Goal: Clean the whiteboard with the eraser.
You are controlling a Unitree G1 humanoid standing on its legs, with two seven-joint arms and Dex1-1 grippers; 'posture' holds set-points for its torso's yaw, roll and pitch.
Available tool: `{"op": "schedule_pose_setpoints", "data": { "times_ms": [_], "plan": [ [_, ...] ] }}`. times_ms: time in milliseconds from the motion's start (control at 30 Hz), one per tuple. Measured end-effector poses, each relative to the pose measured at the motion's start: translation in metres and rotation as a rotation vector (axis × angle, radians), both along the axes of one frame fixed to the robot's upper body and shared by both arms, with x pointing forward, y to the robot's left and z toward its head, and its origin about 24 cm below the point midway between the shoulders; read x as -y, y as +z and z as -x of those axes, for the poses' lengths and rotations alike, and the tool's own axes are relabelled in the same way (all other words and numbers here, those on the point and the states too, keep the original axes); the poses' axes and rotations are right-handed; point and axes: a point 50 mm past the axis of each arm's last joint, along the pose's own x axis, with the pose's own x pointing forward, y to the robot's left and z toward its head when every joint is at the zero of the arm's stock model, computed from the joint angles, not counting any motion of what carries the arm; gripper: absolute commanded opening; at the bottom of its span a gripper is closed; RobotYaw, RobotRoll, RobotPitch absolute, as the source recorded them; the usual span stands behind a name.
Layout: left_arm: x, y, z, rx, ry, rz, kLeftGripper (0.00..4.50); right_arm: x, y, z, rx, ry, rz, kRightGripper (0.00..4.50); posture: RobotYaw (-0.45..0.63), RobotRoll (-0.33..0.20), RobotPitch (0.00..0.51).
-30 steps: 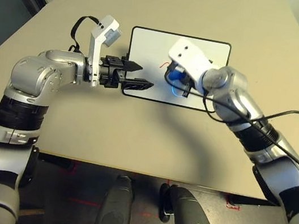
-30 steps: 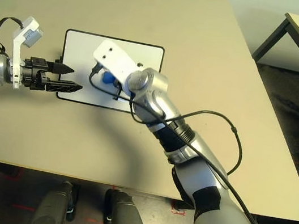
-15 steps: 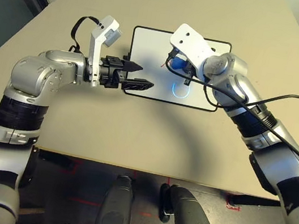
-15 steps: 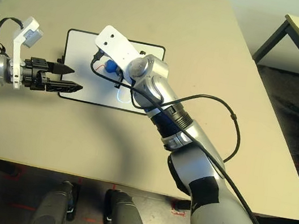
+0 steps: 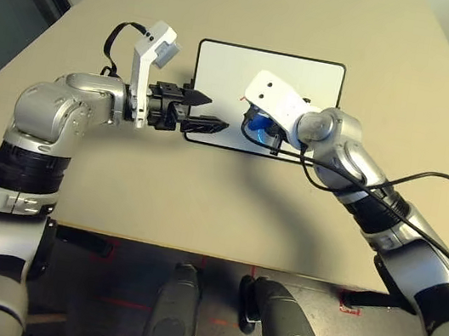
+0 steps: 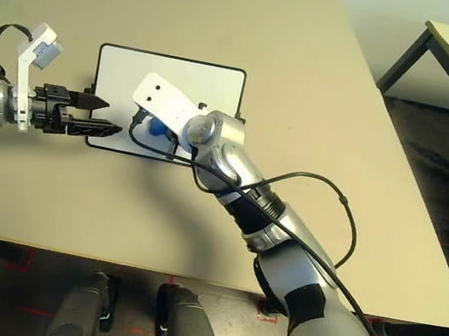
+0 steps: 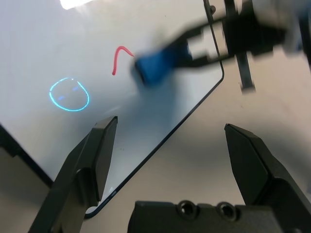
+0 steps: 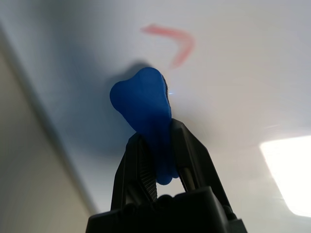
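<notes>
Whiteboard (image 5: 224, 69) lies flat on the beige table (image 5: 318, 20), upper centre of the left eye view, long edges running left-right. Right gripper (image 8: 158, 145) is pinching the eraser (image 8: 143, 104) by its waist, fingers clamped either side, blue head sticking out past the tips and sitting at the board surface; actual contact hard to confirm. In the head views the eraser (image 5: 257, 126) is at the lower middle of the board, near its near edge, partly hidden under the white wrist-camera bracket (image 5: 272, 97). Short red stroke (image 8: 172, 41) on the board just beyond the eraser head. Pale blue ring mark (image 7: 69, 94) also on the board, off to the side of the red stroke (image 7: 119, 57) in the left wrist view. Left gripper (image 5: 209, 114) hangs over the board's lower left corner, fingers (image 7: 95, 153) spread, nothing between them, well apart from the eraser.
</notes>
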Motion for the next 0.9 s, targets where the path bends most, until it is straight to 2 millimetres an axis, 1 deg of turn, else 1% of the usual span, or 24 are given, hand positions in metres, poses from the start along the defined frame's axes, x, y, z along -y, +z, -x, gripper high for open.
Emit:
{"op": "schedule_pose_setpoints", "data": {
  "times_ms": [67, 200, 267, 467, 567, 667, 733, 900],
  "plan": [
    [-0.001, 0.000, 0.000, 0.001, 0.003, -0.001, 4.50, 0.003, 0.010, -0.007, 0.028, -0.029, -0.014, 0.62, 0.02, 0.000, 0.152],
    [-0.002, -0.001, -0.001, 0.002, 0.008, -0.002, 4.50, 0.001, 0.011, -0.008, 0.034, -0.021, -0.030, 0.62, 0.03, 0.000, 0.155],
    [-0.002, 0.000, -0.001, 0.003, 0.008, -0.002, 4.50, 0.000, 0.007, -0.004, 0.031, -0.006, -0.034, 0.62, 0.03, 0.000, 0.158],
    [-0.009, 0.004, 0.000, 0.014, 0.032, -0.016, 4.50, -0.006, -0.021, 0.019, -0.041, 0.086, 0.010, 0.62, 0.04, 0.000, 0.161],
    [-0.010, 0.004, 0.000, 0.014, 0.034, -0.017, 4.50, -0.005, -0.022, 0.018, -0.046, 0.082, 0.021, 0.62, 0.03, 0.000, 0.161],
    [-0.011, 0.004, 0.000, 0.013, 0.038, -0.018, 4.50, -0.008, -0.018, 0.013, -0.048, 0.075, 0.025, 0.62, 0.03, 0.000, 0.161],
    [-0.011, 0.005, 0.000, 0.014, 0.039, -0.017, 4.50, -0.012, -0.008, 0.006, -0.025, 0.058, 0.027, 0.62, 0.03, 0.000, 0.159],
    [-0.012, 0.004, 0.000, 0.010, 0.045, -0.015, 4.50, -0.012, 0.015, -0.008, 0.040, 0.010, -0.015, 0.62, 0.03, 0.000, 0.158]
  ]
}}
